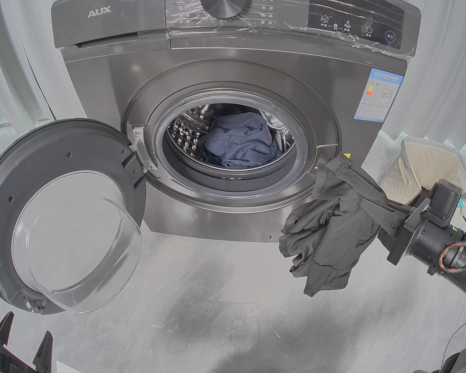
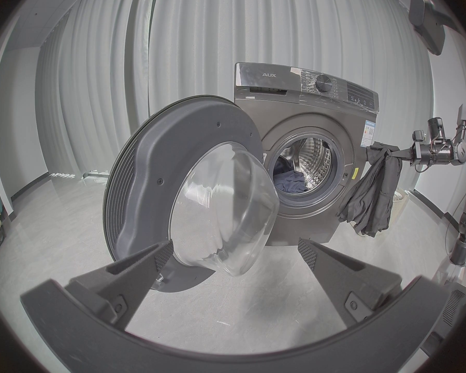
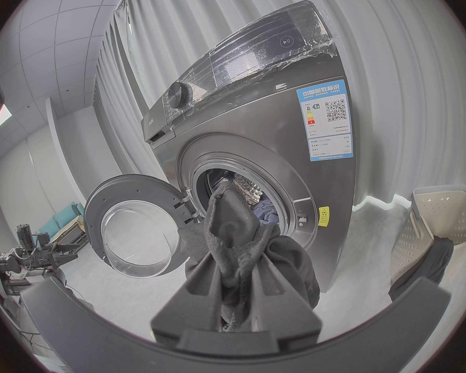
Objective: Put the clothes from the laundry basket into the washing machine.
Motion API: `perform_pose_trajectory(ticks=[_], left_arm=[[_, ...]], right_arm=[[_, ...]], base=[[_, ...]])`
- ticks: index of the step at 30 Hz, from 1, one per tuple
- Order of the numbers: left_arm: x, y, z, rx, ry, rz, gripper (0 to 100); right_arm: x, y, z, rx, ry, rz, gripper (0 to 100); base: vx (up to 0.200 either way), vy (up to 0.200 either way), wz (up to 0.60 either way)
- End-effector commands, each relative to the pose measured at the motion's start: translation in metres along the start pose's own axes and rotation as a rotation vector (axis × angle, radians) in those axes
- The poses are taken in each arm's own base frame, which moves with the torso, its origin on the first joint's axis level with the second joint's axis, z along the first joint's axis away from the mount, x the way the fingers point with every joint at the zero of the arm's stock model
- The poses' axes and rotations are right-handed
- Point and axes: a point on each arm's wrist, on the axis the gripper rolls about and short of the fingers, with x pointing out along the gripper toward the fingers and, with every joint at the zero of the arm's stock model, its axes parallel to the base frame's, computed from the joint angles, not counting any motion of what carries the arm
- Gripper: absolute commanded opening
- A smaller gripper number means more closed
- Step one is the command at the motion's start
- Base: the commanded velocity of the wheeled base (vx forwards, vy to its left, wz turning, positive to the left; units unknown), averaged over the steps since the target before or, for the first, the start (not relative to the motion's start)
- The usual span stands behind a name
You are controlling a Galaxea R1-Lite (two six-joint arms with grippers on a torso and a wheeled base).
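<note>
The grey washing machine [image 1: 233,73] stands with its round door [image 1: 62,213] swung open to the left. A blue garment [image 1: 241,141] lies inside the drum. My right gripper [image 1: 386,208] is shut on a dark grey garment [image 1: 331,224], which hangs in the air just right of and below the drum opening. In the right wrist view the cloth [image 3: 233,224] bunches between the shut fingers [image 3: 212,286]. My left gripper [image 2: 234,245] is open and holds nothing, low at the front left, facing the door. The cream laundry basket [image 1: 430,167] sits on the floor at the right.
Another dark garment [image 3: 424,270] drapes over the basket's [image 3: 440,213] side. The open door [image 2: 191,182] juts out between my left gripper and the drum. Bare grey floor [image 1: 207,306] lies before the machine. White curtains hang behind.
</note>
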Motion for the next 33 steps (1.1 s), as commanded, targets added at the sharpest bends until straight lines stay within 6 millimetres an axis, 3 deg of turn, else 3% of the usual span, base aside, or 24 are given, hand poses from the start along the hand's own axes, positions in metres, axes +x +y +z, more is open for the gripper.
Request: perform_pose_trajectory(ticks=[1,20,26,33], left_arm=[[-0.0001,0.0001,-0.0027,-0.001,-0.001,0.000,100],[-0.0001,0.0001,-0.0027,0.000,-0.001,0.000,100],[-0.0001,0.0001,-0.0025,0.000,-0.003,0.000,100],[-0.0001,0.0001,-0.0025,0.000,-0.003,0.000,100]], right_arm=[[0.0003,0.0001,-0.0003,-0.001,0.001,0.000,0],[0.0002,-0.0002,-0.0007,0.001,0.003,0.000,0],[0.0002,-0.0005,-0.0006,0.001,0.003,-0.002,0],[0.0002,-0.0005,-0.0006,0.001,0.003,-0.002,0]], base=[[0.000,0.000,0.00],[0.000,0.000,0.00],[0.000,0.200,0.00],[0.000,0.000,0.00]])
